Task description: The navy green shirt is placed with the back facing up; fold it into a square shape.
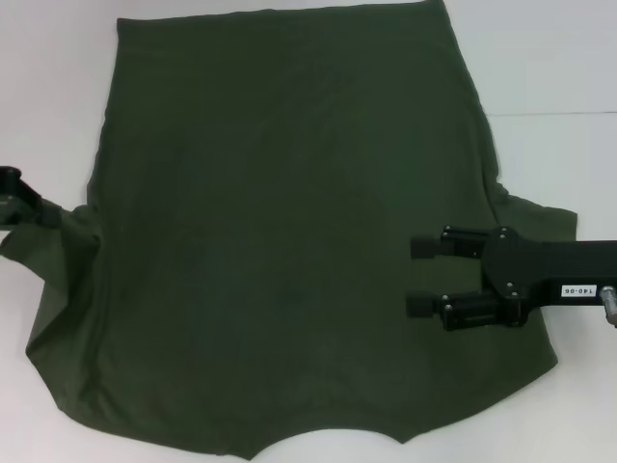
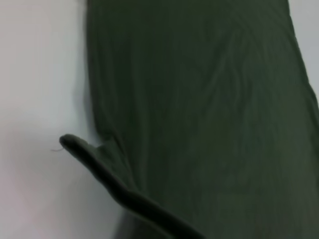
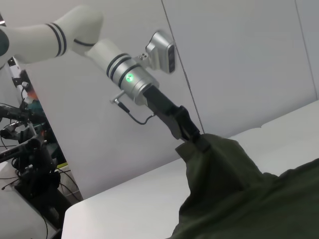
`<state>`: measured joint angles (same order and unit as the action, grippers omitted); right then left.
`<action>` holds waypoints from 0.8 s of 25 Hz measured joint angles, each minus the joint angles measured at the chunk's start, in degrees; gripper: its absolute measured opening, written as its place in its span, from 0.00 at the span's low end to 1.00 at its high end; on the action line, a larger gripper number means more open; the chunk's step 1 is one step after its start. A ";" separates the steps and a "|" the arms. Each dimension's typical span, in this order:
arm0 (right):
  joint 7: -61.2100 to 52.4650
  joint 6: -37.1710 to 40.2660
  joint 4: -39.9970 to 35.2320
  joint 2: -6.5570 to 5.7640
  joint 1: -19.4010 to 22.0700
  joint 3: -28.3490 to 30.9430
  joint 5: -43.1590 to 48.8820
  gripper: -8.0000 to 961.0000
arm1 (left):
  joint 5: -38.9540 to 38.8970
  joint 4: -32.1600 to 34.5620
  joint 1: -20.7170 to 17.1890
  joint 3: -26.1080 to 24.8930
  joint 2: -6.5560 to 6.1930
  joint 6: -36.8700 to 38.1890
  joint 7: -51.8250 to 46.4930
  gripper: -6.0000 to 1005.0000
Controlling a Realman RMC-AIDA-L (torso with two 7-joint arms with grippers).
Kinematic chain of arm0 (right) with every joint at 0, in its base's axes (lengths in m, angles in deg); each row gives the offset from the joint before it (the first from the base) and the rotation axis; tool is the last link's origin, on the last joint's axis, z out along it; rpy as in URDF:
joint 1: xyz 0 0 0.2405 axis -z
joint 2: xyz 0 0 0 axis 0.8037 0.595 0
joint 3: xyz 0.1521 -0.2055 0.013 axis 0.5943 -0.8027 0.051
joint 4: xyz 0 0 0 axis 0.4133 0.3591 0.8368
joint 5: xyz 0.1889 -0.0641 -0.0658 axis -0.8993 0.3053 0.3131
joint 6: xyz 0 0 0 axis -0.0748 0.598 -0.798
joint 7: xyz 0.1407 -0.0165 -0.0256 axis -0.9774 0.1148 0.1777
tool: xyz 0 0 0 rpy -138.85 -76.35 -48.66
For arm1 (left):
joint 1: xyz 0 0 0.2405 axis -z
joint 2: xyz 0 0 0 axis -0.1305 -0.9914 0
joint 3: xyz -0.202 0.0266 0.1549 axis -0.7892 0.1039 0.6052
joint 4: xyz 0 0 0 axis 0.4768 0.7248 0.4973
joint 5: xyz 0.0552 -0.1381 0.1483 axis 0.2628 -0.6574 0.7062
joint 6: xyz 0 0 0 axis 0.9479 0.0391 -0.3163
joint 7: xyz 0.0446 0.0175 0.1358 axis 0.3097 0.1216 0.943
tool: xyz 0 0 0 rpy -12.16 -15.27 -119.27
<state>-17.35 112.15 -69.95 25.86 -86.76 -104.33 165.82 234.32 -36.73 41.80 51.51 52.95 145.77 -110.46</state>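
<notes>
The navy green shirt (image 1: 289, 231) lies spread on the white bench (image 1: 549, 58), plain side up, covering most of the head view, its curved neckline at the near edge. The left pincer (image 1: 24, 207) sits at the shirt's left edge and is clenched on the left sleeve; the right wrist view shows it (image 3: 197, 142) gripping a peak of dark fabric raised above the bench, with a green light glowing on the arm's silver wrist. The right pincer (image 1: 421, 276) hovers over the shirt's right side near the right sleeve, its two black fingers (image 1: 434, 246) spread apart and grasping nothing. A small white label on its black body reads roughly "140-05". The left wrist view shows the shirt (image 2: 209, 114) and a lifted fold of cloth
</notes>
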 joint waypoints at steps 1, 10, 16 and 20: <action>-0.02 0.00 0.01 0.00 0.00 0.00 0.00 0.98 | 0.03 0.04 0.33 0.80 -0.01 -0.24 -0.47 0.04; -0.38 -0.09 0.03 0.15 0.05 0.02 0.00 0.98 | -0.52 -2.53 3.38 3.36 0.77 -0.15 -4.46 0.06; -0.49 -0.10 0.03 0.26 0.05 -0.09 0.00 0.98 | -1.53 -7.39 5.73 3.79 1.71 -4.27 -7.79 0.06; -0.50 -0.07 0.03 0.35 0.06 -0.12 0.00 0.98 | -1.55 -9.96 6.28 6.11 2.67 -9.26 -9.79 0.07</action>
<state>-17.85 112.09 -69.93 26.21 -86.71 -104.45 165.82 232.78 -46.69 48.08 57.62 55.63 136.51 -120.24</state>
